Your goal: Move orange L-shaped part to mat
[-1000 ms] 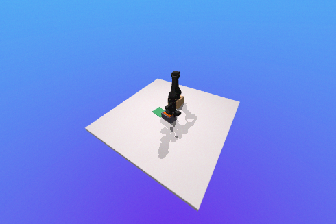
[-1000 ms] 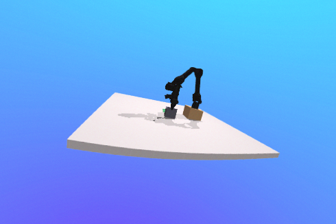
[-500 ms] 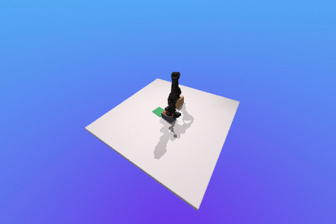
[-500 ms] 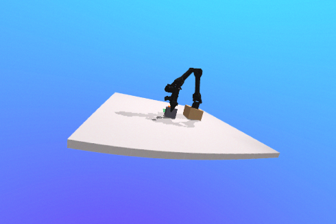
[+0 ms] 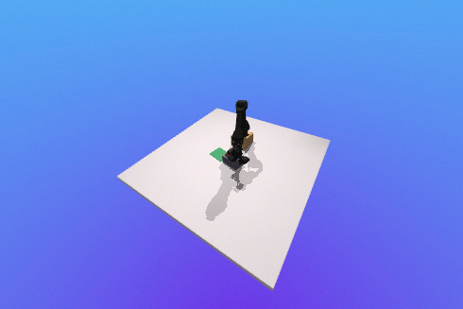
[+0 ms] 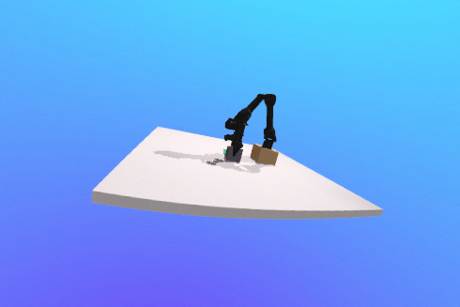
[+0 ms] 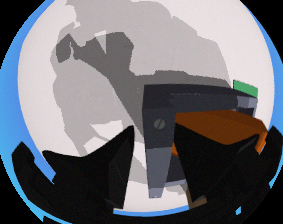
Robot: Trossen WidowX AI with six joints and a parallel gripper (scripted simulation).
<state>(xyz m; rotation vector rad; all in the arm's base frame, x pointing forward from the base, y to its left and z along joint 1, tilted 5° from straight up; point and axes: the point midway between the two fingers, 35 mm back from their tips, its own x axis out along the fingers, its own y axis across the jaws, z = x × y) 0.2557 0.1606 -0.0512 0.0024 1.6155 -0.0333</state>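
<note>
The grey tray (image 5: pixel 230 163) (image 6: pixel 229 155) (image 7: pixel 156 162) stands on the table. The orange part (image 7: pixel 214 126) (image 5: pixel 228 155) looks tilted in its pocket, its far end raised above the rim on the mat side. My gripper (image 7: pixel 153 128) (image 6: pixel 236 152) is partly open, with nothing between the fingers but the tray's end wall in line of sight. In the wrist view the right finger is over the part's near end and hides much of it; the left finger is beyond the tray's wall. Contact cannot be seen clearly. The green mat (image 5: pixel 217 154) (image 6: pixel 224 151) (image 7: pixel 246 89) lies beside the tray.
A tan box (image 5: pixel 248 141) (image 6: pixel 264 155) (image 7: pixel 196 203) stands by the arm's base, behind the tray. The arm's shadow falls across the white table (image 5: pixel 175 169) (image 6: pixel 188 182).
</note>
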